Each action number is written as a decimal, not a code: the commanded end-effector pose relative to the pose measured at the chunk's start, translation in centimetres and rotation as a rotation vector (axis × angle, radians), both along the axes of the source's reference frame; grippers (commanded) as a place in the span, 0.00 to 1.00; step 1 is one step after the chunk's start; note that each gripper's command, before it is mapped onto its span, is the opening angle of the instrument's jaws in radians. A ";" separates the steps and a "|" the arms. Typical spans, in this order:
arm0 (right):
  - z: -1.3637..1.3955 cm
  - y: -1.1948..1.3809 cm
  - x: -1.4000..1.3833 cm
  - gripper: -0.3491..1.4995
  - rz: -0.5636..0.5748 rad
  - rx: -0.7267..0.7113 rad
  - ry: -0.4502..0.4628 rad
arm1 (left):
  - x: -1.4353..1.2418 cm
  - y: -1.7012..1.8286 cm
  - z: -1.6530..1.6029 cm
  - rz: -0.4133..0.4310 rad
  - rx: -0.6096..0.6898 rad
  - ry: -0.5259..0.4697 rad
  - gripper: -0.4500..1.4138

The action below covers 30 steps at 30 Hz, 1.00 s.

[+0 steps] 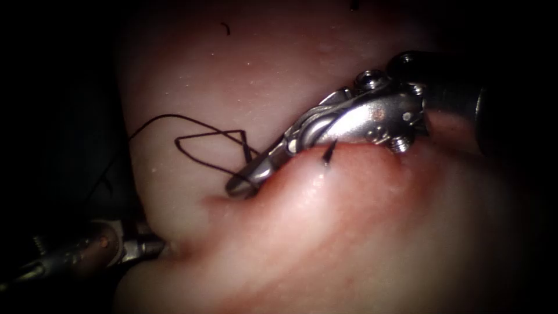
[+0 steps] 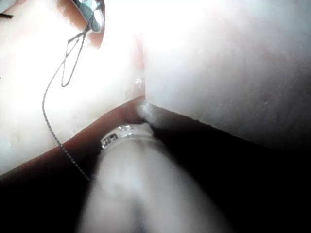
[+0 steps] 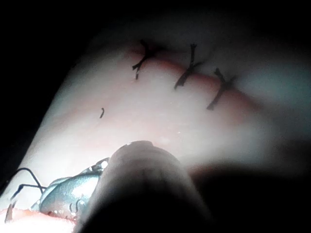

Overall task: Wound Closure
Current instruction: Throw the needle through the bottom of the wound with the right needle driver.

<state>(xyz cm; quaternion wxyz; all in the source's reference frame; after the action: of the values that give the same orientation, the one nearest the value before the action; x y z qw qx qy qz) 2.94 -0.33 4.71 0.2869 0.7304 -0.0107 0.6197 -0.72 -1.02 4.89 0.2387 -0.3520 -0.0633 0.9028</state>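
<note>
Here right hand [image 1: 241, 185] points down-left along cut [image 1: 279, 174].

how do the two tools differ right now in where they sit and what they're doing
The right arm's tool lies across the middle of the tissue, its tip at the cut among loops of thread; the left arm's tool sits at the tissue's lower-left edge, away from the loops. The right tool's wrist and jaw bodies show plainly; the left tool's tip is pressed into the tissue and hidden. Both touch the tissue.
</note>
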 end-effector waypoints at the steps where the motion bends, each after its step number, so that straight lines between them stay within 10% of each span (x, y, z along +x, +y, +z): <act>1: 0.08 0.10 0.03 0.00 0.009 -0.021 -0.002 | -0.06 0.03 0.05 0.000 -0.002 -0.001 0.20; 28: 0.65 -0.12 0.43 0.00 0.165 -0.386 0.116 | -0.01 0.02 0.05 0.007 0.000 -0.007 0.21; 29: 0.66 -0.12 0.42 0.05 0.177 -0.408 0.122 | 0.00 0.03 0.05 0.009 0.001 -0.008 0.21; 30: 0.67 -0.11 0.41 0.32 0.194 -0.426 0.122 | 0.01 0.03 0.04 0.010 0.002 -0.009 0.21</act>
<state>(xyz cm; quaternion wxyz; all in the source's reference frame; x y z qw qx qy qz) 3.29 -0.49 5.40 0.3729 0.6848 0.2167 0.5874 -0.64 -1.01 4.88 0.2338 -0.3552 -0.0691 0.9024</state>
